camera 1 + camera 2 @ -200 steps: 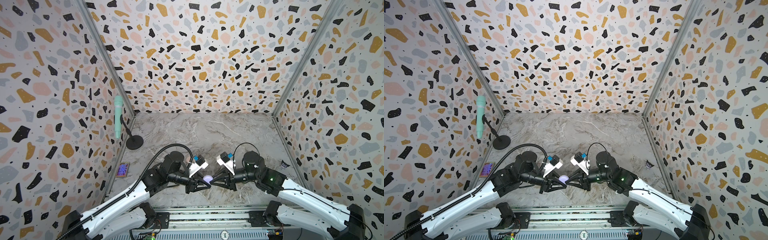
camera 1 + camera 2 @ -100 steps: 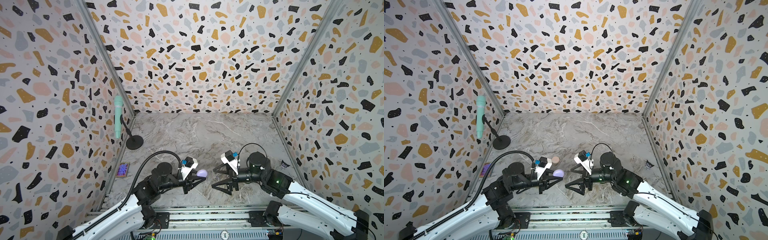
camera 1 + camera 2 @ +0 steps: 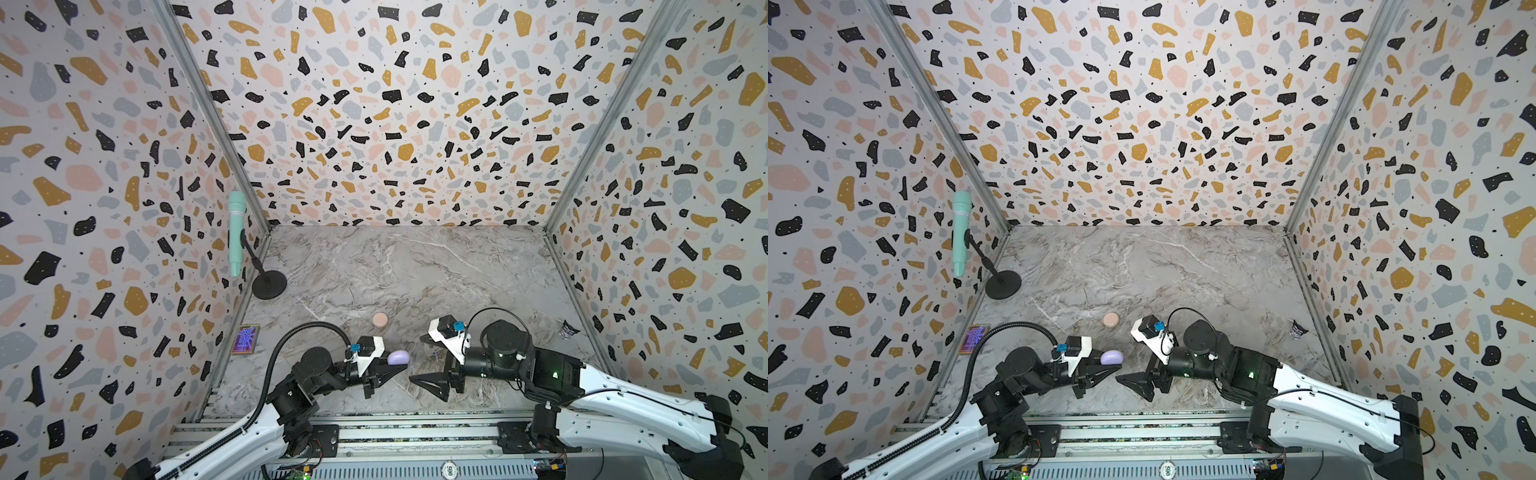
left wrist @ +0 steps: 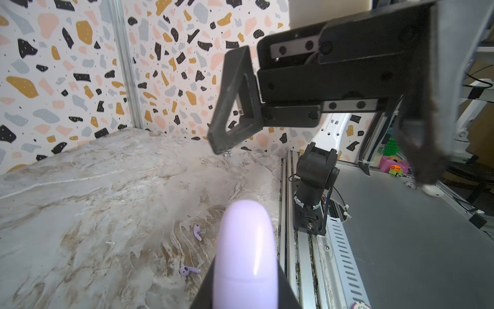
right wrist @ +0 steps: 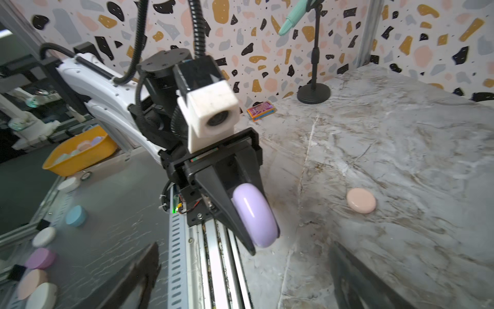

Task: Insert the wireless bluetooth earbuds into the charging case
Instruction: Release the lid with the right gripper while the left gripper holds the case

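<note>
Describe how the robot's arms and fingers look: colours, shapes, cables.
The left arm and right arm have white shells and black wrist joints. Each ends in black, wedge-shaped fingers under a white camera block with a blue connector. A ribbed black hose runs along the left arm; a thin black cable arcs over the right.

The left gripper (image 3: 402, 362) is holding the charging case (image 3: 398, 357) above the table (image 3: 415, 270), and the right gripper (image 3: 417, 359) is facing it from the right, apart. A second case (image 3: 380, 319) is lying on the table behind them. Two earbuds (image 4: 197, 232) are lying on the table near the held case. The microphone stand (image 3: 269, 284) is standing further back, by the left wall.
</note>
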Motion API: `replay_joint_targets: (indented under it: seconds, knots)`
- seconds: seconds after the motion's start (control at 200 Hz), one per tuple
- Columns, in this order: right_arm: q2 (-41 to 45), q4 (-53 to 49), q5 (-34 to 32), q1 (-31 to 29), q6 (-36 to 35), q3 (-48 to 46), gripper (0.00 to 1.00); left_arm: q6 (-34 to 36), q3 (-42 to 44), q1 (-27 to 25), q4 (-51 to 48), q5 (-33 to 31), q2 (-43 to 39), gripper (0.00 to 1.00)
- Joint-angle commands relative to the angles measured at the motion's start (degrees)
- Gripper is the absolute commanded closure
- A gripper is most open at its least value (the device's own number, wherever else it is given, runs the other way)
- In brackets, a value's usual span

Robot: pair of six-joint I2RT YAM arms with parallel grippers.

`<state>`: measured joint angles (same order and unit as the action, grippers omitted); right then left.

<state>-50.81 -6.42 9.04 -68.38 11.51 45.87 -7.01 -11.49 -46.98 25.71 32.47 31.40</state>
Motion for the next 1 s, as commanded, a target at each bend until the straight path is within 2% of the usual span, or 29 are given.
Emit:
replay_joint_targets:
  seconds: [0.0, 0.17, 0.435, 0.996]
  knots:
    - [-2.8, -1.8, -10.2, -2.6, -3.8, 2.8, 0.01, 2.1, 0.3, -0.9, 5.2, 0.6, -2.9, 1.0]
    - [-6.4, -1.0, -16.6, -6.8, -6.5, 4.7, 0.01, 2.5, -0.2, -3.1, 4.7, 2.7, -0.9, 1.0]
    - [-5.2, -2.3, -21.9, -6.8, -7.0, 6.0, 0.01, 3.1, -0.2, -3.8, 3.8, 2.9, -1.6, 1.0]
    - [-5.4, -5.9, -26.1, -6.8, -7.1, 8.4, 0.01, 3.9, -0.5, -5.1, 2.8, 5.4, -0.9, 1.0]
